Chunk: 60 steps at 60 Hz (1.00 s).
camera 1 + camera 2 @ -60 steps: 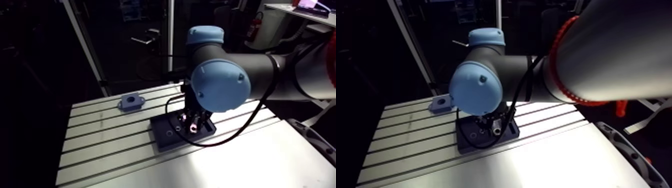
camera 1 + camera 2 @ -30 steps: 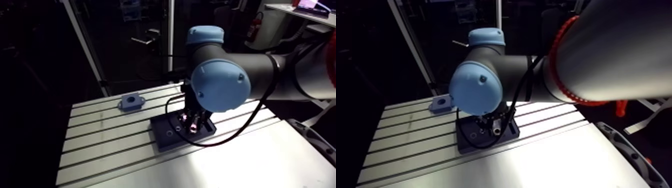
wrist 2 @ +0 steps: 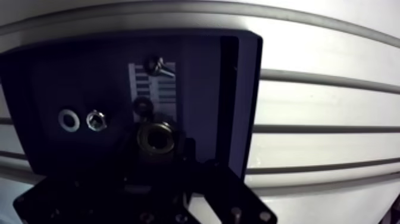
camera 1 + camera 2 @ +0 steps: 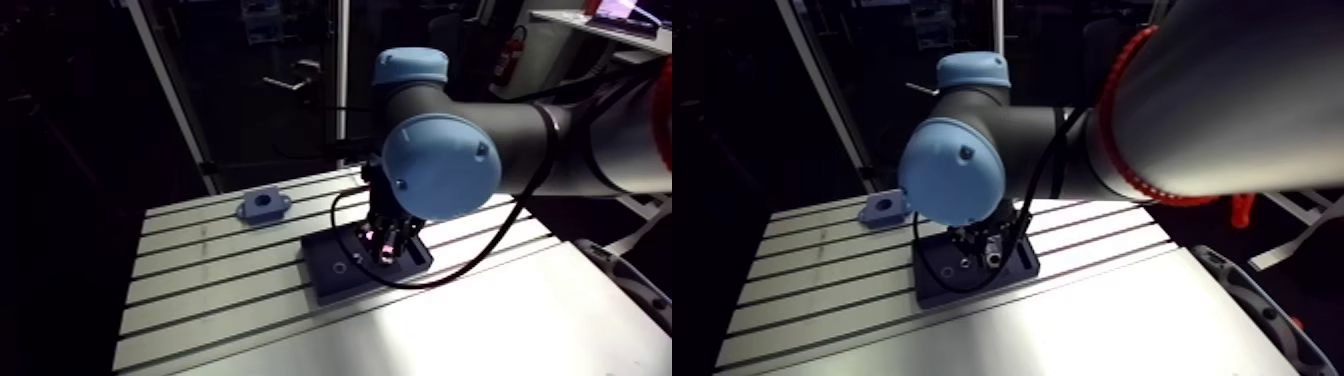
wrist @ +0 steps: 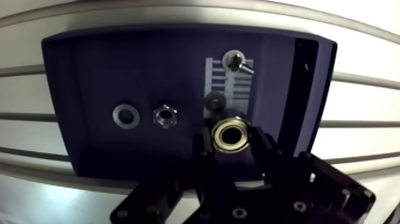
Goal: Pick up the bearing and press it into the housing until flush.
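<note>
Your black two-finger gripper (image 5: 232,145) is clamped on the small round metal bearing with a brass-coloured inner ring (image 5: 232,134). One dark finger presses each side of its outer rim, and its bore faces up toward the wrist camera. The bearing is over the dark navy rectangular parts tray (image 5: 77,71), close to the tray wall nearest the gripper body. The views do not show whether it has left the tray floor.

A small dark ring (image 5: 215,101) lies in the tray just ahead of the bearing. A silver screw (image 5: 234,59) lies farther ahead, near the tray's opposite wall. A flat silver washer (image 5: 125,115) and a steel hex nut (image 5: 165,115) sit side by side toward the tray's middle.

The blue-grey block housing with a round bore (image 4: 263,205) stands on the slotted aluminium table (image 4: 200,280). It is well apart from the tray, off its far corner on the side away from the arm.

The step in hand looks like the lift-out. Rise straight up until the bearing clears the tray wall, because a sideways drag could catch the dark ring. Keep the bearing level on the way to the housing and centre it squarely over the bore before you descend. Press straight down. The fingers hold the outer rim and will probably meet the housing face before the bearing sits flush, so expect to let go and finish the push from above.
</note>
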### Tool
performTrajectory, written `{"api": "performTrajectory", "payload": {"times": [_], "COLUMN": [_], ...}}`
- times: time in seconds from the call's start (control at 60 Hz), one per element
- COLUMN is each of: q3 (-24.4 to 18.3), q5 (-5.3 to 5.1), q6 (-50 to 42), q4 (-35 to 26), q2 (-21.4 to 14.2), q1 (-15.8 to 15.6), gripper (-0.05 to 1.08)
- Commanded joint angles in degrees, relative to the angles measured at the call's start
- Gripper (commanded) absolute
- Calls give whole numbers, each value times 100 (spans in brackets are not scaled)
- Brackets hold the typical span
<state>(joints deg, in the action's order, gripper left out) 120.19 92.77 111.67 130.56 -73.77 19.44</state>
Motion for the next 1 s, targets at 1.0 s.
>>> {"api": "performTrajectory", "payload": {"times": [1.0], "q3": [-2166], "q5": [1], "q6": [-945], "q4": [-1958], "q2": [49], "q1": [-1095], "gripper": [59]}}
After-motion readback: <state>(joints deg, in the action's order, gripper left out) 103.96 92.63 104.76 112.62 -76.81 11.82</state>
